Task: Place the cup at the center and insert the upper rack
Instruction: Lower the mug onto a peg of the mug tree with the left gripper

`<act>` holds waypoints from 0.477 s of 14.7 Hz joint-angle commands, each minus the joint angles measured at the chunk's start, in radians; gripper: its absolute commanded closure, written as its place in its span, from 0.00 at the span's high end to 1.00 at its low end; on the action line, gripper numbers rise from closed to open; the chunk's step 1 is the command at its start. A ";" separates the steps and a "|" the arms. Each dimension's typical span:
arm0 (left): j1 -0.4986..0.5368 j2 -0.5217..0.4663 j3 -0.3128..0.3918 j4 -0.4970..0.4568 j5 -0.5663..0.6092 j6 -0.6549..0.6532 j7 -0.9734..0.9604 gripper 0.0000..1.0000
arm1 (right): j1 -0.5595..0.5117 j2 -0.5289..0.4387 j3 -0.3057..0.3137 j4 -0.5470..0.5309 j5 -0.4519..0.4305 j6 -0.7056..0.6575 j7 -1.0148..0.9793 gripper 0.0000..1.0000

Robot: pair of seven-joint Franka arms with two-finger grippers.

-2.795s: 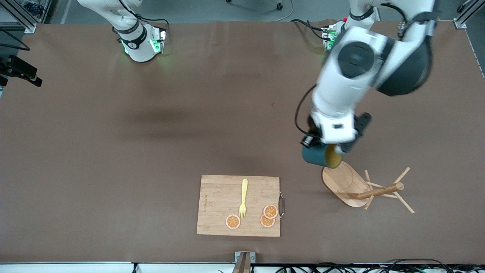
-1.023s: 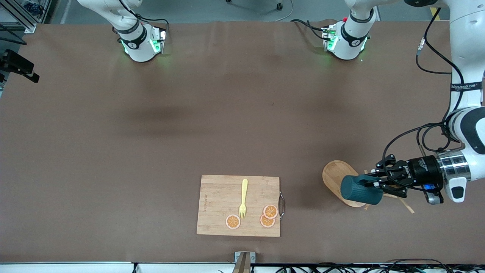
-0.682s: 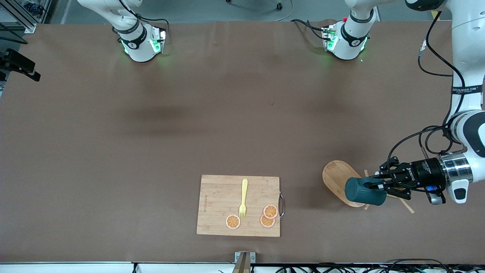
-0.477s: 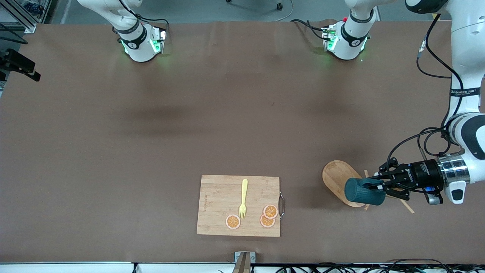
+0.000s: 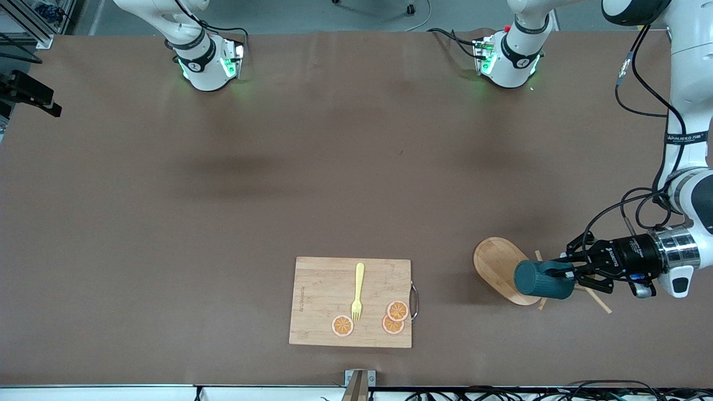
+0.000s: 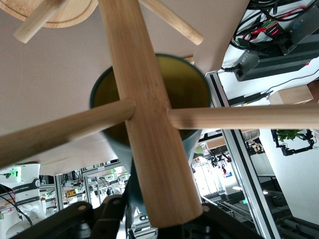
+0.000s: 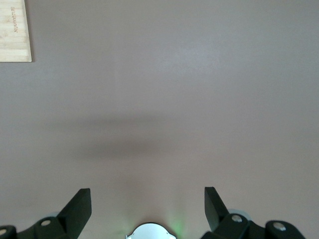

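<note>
Table (image 5: 167,223) is brown, w/ both arm bases along its farther edge. Bamboo cutting board (image 5: 328,289) lies near the front-camera edge, mid-table, w/ a yellow fork (image 5: 357,292) and three orange slices (image 5: 342,326) on it.

Upper rack (image 5: 498,270) stands upright toward the left arm's end of the table: oval base flat on the tabletop, post pointing straight up, pegs splayed out. Front view hides most of the post under the cup (image 5: 543,281) and the left gripper (image 5: 562,274).

Left wrist view shows what the front view can't: the rack's post (image 6: 144,109) runs across the cup's mustard-yellow mouth (image 6: 177,84), pegs branching both ways. Whether the post goes inside the cup: can't tell.

Cup is sideways, long axis across the post, bottom pointing away from it. Left gripper is clamped on the cup, over the rack.

Right arm waits; right gripper (image 7: 147,209), in its wrist view and at the front view's left edge, has fingers (image 7: 75,209) spread apart over bare table, board corner (image 7: 15,30) at frame edge.
</note>
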 commanded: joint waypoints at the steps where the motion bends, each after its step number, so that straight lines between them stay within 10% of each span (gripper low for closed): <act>1: 0.001 0.008 -0.007 0.001 -0.020 -0.010 0.022 0.90 | -0.010 -0.022 0.001 -0.023 0.022 -0.001 0.005 1.00; 7: -0.021 -0.064 -0.015 0.008 0.064 -0.008 0.010 1.00 | -0.007 -0.022 0.002 -0.023 0.022 0.009 0.000 1.00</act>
